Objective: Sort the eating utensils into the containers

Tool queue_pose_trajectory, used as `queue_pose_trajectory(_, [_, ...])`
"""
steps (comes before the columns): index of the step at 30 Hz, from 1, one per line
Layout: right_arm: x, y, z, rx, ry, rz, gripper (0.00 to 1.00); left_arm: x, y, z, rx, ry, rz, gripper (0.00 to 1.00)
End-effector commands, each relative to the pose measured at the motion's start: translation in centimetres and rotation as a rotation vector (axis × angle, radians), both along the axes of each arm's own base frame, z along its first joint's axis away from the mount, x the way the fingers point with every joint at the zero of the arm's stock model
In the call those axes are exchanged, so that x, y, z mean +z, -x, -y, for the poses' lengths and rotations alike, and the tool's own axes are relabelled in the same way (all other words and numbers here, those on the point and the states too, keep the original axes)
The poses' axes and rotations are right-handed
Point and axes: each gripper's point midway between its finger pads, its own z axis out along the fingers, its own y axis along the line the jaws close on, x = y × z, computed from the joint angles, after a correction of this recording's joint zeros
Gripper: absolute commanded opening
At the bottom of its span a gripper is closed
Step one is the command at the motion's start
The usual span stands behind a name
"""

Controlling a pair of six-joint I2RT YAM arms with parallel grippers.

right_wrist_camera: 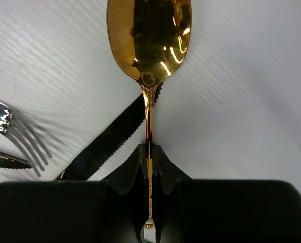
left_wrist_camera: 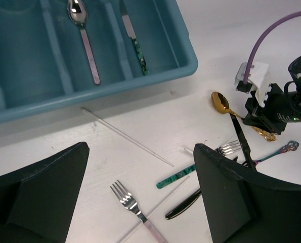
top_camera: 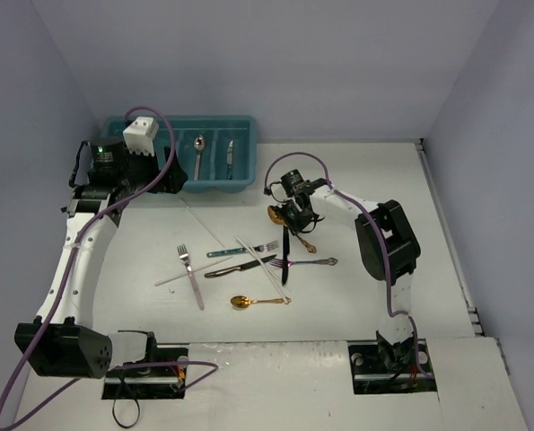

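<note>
Left to right. The left gripper (top_camera: pixel 155 171) hovers at the near left edge of the teal tray (top_camera: pixel 214 189), its fingers (left_wrist_camera: pixel 44 192) spread wide and holding nothing. The tray has four compartments and two utensils show in it: one silver spoon (top_camera: pixel 198 153) in the second compartment from the right and one teal-handled knife (top_camera: pixel 230 158) in the rightmost. Loose on the table (top_camera: pixel 365 296) lie four thin white chopsticks (top_camera: pixel 200 217), one silver fork (top_camera: pixel 189 272), one teal-handled fork (top_camera: pixel 241 250), one black-handled knife (top_camera: pixel 238 268), one gold spoon (top_camera: pixel 252 301), one all-black knife (top_camera: pixel 284 256) and one iridescent-handled piece (top_camera: pixel 308 263) of unclear kind. The right gripper (right_wrist_camera: pixel 149 169) is clamped on the handle of a second gold spoon (right_wrist_camera: pixel 149 35), whose neck lies over the all-black knife's serrated blade.
</note>
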Motion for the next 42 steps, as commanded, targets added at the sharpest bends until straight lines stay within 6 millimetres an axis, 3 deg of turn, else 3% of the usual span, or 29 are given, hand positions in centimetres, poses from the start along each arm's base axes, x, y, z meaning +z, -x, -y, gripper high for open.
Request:
queue_pose_trajectory(1, [2.2,2.4,-1.2,0.008,-0.015,-0.059,0.0,2.2,0.8,1.0,-0.012,0.106,0.092,0.83])
queue_pose_trajectory(4, [5.7,1.5,-3.2,0.006,-0.099,-0.014,0.0,1.6,1.3,1.6,0.005,0.185,0.081,0.83])
queue_pose_trajectory(7, [7.7,1.1,-4.3,-0.001,-0.156,0.003,0.0,1.2,1.7,2.2,0.016,0.259,0.058,0.83])
queue_pose_trajectory(14, [10.3,0.5,-6.4,-0.018,-0.261,0.005,0.0,-1.5,2.2,3.4,0.057,0.413,-0.061,0.83])
queue_pose_trajectory(22, [13.4,-0.3,-9.4,-0.067,-0.394,0.004,0.0,-6.4,2.6,4.9,0.174,0.57,-0.238,0.82])
queue_pose_trajectory(32, [17.9,-0.6,-14.4,-0.073,-0.507,0.071,0.0,-5.7,0.9,7.6,0.244,0.732,-0.231,0.8])
queue_pose_trajectory(35, [18.2,0.5,-16.1,-0.043,-0.522,0.064,0.0,-5.6,0.7,9.9,0.22,0.705,-0.247,0.8])
queue_pose_trajectory(39, [19.5,1.1,-17.4,-0.023,-0.545,0.083,0.0,-6.6,0.0,11.3,0.239,0.688,-0.306,0.78])
queue_pose_trajectory(42, [20.3,1.4,-17.7,-0.019,-0.559,0.091,0.0,-6.1,-0.8,11.3,0.248,0.682,-0.291,0.74])
